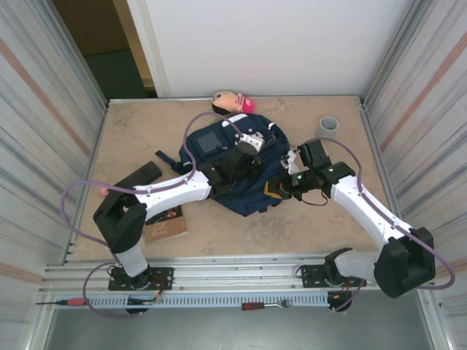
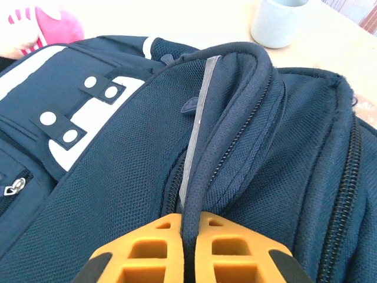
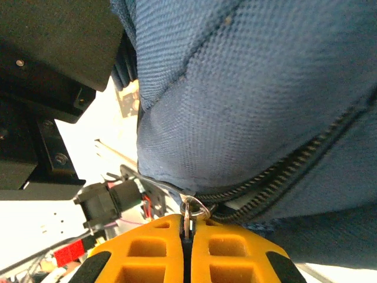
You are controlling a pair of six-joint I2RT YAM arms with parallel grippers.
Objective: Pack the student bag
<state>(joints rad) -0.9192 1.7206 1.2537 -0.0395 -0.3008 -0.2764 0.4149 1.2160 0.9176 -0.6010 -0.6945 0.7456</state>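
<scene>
Holding the student bag [image 1: 252,198] at two places, I am working on its zipper. The bag lies flat in the middle of the tabletop [image 1: 139,138], between my two arms. My left end effector [image 2: 188,227] is closed on the thick piped rim [image 2: 238,112] of the main opening. My right end effector [image 3: 187,227] is closed on the small metal zipper pull [image 3: 188,211], pinched just at the fingertips. I cannot say surely which way the slider must go. I judge it is opening, because the book [image 1: 166,224] lies outside on the tabletop. To do it well, the left should draw the rim taut so the fabric does not bunch. The right should lead the pull along the line of teeth [image 3: 294,156], not upward, since so thin a grip slips easily.
</scene>
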